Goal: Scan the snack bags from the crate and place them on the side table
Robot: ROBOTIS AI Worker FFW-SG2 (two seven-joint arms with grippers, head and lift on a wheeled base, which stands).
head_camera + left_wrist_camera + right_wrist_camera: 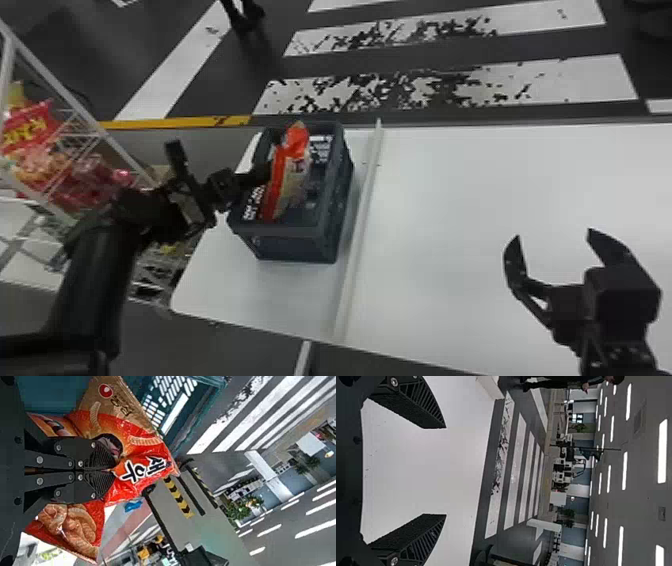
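1. A red and tan snack bag (292, 175) is at the crate's opening, its long side slanting between the near and far ends; whether its bottom touches the crate floor, I cannot tell.
2. The left gripper (270, 174) reaches in over the crate's left side, its two fingers clamped on the bag, crumpling the red wrapper around them.
3. The dark blue crate (280, 232) has openwork walls and sits on the left part of a white table (475, 200), just beside a pale raised strip (361, 225) that crosses the tabletop from far edge to near.
4. Right of that strip, the tabletop is broad, smooth and plain. Over it is the right gripper (554, 235), fingers spread wide.
5. To the left of the table stands a white wire rack (102, 132), loaded with red and pink packets (30, 125).
6. Beyond the table, the dark floor (190, 87) carries broad white stripes, two scuffed with black flecks, and a yellow line.
7. Farther off, the right wrist view shows green plants (567, 512) and rows of long ceiling lights (661, 451).
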